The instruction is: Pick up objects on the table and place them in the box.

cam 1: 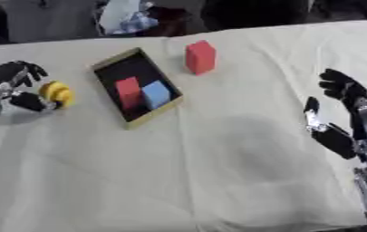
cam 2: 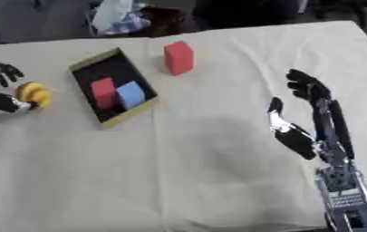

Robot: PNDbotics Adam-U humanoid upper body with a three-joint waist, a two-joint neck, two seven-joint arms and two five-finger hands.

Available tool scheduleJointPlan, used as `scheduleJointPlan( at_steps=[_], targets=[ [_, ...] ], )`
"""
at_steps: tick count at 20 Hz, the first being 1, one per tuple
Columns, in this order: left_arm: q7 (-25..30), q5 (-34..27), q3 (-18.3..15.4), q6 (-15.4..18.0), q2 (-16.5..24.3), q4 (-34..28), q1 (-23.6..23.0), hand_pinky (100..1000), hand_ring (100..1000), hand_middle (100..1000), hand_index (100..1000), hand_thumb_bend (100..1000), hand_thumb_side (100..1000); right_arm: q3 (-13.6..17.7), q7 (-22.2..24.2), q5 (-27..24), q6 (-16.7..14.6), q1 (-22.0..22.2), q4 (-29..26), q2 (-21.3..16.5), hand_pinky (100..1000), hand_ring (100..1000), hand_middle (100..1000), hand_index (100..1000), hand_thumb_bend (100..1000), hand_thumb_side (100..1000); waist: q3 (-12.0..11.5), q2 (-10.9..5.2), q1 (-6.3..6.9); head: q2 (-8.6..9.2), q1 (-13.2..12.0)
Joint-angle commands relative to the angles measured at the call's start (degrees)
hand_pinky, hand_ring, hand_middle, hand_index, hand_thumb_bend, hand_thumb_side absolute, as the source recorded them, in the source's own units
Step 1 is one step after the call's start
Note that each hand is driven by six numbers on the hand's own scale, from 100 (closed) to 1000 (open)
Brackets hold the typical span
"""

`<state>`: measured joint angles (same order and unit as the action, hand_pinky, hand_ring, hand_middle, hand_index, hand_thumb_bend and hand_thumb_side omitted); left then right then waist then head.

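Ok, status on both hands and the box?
Left hand open at yellow object. Right hand open, idle. Box holds red block and blue block. Red block outside, nothing blocking.

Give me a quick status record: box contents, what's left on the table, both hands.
box: holds red block and blue block
outside box: red block standing on the table beyond the box
left robot hand: open at yellow object, left of box
right robot hand: open, holds nothing, right side

A cream cloth covers the table, with blurred clutter beyond its far edge.
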<state>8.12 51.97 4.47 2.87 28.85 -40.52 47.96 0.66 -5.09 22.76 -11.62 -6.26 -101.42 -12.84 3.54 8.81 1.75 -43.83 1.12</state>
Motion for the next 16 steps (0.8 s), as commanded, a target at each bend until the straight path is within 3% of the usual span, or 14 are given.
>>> scheduleJointPlan(
  at_steps=[1,5,8,10,12,13,16],
  targets=[
    [-1.12,-0.45,-0.85,-0.55,0.43,0.68,1.52,711,640,650,793,545,301,0.16,-0.06,-0.27,-0.16,-0.63,-0.74,-0.40,823,822,810,898,100,210,0.13,-0.76,-0.24,-0.29,0.00],
    [-2.16,-1.82,-1.09,-0.38,-0.54,1.65,1.42,687,609,618,763,445,229,0.09,-0.05,-0.33,-0.18,-0.80,-0.75,-0.35,823,822,810,898,100,217,0.45,-0.52,-0.41,-0.29,-0.05],
    [-2.66,-2.56,-0.98,0.03,-0.80,1.73,1.40,631,532,539,690,267,100,0.13,-0.12,-0.36,-0.16,-0.85,-0.75,-0.37,824,822,810,898,100,216,0.53,-0.45,-0.56,-0.29,-0.10],
    [-3.16,-3.22,-0.91,0.23,-0.70,1.31,1.40,592,484,495,648,212,100,0.15,-0.16,-0.37,-0.15,-0.87,-0.74,-0.38,824,822,810,898,100,218,0.49,-0.44,-0.62,-0.29,-0.11],
    [-3.50,-3.76,-0.79,0.26,-0.57,0.95,1.36,592,484,495,648,212,100,0.15,-0.19,-0.39,-0.14,-0.89,-0.73,-0.38,824,822,810,898,100,218,0.47,-0.43,-0.63,-0.29,-0.10],
    [-3.64,-4.04,-0.68,0.50,-0.29,0.38,1.50,525,412,432,576,147,100,0.15,-0.19,-0.39,-0.14,-0.89,-0.72,-0.37,824,821,810,898,100,221,0.39,-0.48,-0.60,-0.29,-0.06],
    [-3.09,-5.13,-0.19,1.10,0.99,-2.02,1.66,512,398,417,560,145,100,0.16,-0.20,-0.39,-0.13,-0.90,-0.69,-0.39,824,821,810,898,100,222,0.27,-0.59,-0.54,-0.29,0.08]
  ],
)
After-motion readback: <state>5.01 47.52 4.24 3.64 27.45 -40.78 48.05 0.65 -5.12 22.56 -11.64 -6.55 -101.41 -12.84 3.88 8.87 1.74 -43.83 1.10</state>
